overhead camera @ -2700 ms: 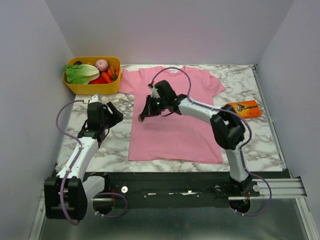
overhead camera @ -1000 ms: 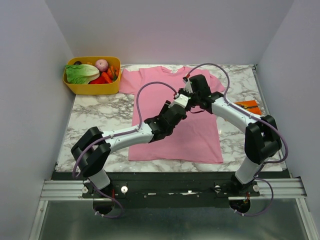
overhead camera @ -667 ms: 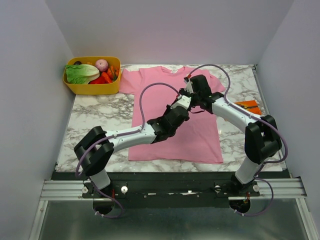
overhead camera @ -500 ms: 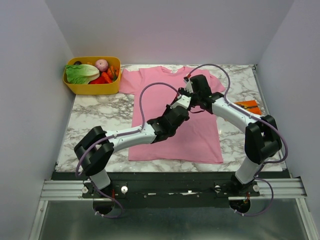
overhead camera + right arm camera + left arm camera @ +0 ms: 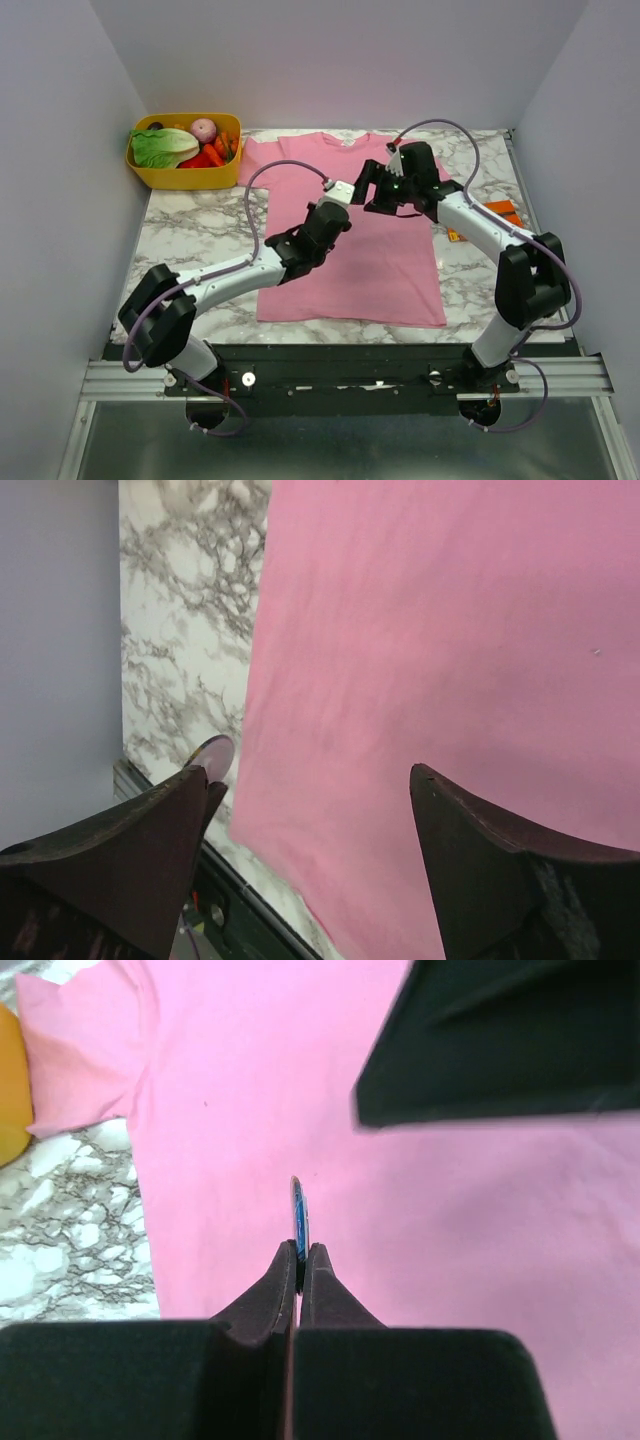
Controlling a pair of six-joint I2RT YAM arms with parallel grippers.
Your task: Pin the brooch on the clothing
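1. White marble-patterned table top [image 5: 190,225] with grey veins, closed in by plain walls on the left, back and right; dark strip along the near edge.
2. Spread flat over the middle, reaching to the back: pink T-shirt [image 5: 380,270], neck toward the back wall, sleeves out to both sides, hem close to the near edge.
3. In the back left corner: yellow tub [image 5: 182,178] holding vegetables [image 5: 165,147], just beside the sleeve on that side; touching or apart, impossible to tell.
4. On the right, near the shirt: orange packet [image 5: 503,210], flat on the marble, partly hidden.
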